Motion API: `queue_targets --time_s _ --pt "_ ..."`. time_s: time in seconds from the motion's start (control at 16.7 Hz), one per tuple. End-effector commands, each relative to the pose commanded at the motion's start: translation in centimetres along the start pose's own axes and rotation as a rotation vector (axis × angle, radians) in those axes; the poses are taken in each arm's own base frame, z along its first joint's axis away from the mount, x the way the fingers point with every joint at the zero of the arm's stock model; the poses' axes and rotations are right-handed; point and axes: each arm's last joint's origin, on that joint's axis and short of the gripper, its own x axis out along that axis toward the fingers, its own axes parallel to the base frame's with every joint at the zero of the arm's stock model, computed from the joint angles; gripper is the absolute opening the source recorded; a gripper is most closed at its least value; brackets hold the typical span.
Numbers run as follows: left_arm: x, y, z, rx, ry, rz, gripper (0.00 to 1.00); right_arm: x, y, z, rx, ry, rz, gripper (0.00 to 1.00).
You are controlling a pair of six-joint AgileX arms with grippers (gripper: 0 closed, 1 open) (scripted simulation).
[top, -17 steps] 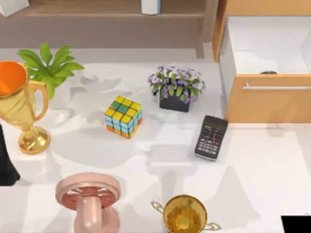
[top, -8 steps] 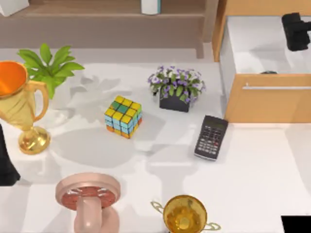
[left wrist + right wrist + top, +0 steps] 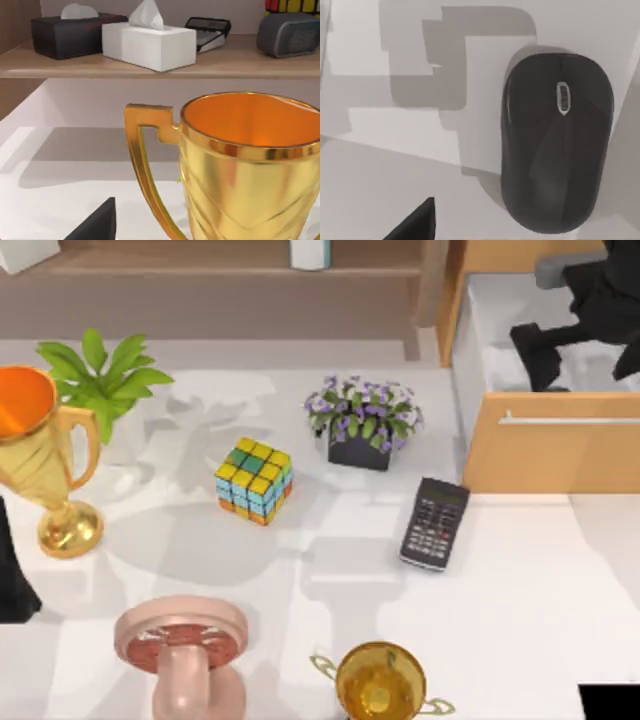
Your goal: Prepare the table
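The white table (image 3: pixel 560 610) spans the scene, carrying everything else. At its far right corner stands the tan drawer unit (image 3: pixel 550 455), its drawer pulled open, and the right gripper (image 3: pixel 560 340) hangs over the white drawer interior; whether its fingers are spread or closed I cannot tell. Beneath it, the right wrist view shows a black computer mouse (image 3: pixel 555 142) lying on the drawer floor. The left arm (image 3: pixel 12 570) sits parked at the table's left edge, beside a tall gold trophy (image 3: pixel 40 460). At the front left lies a pink dumbbell (image 3: pixel 182 650), and mid-table lie a purple flower pot (image 3: pixel 362 420), a black calculator (image 3: pixel 435 523), and a Rubik's cube (image 3: pixel 254 480).
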Motion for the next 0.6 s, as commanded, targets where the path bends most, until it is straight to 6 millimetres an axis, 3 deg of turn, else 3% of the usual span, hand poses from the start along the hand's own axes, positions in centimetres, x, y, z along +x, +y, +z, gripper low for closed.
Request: queue_targets --time_s 0.18,0.6 --pt "0.00 0.00 0.00 0.000 0.000 0.000 1.00 1.64 -0.15 0.63 0.001 0.041 0.004 1.00" --pt "0.00 0.00 0.00 0.000 0.000 0.000 1.00 1.80 -0.30 0.58 0.004 0.043 0.004 1.00"
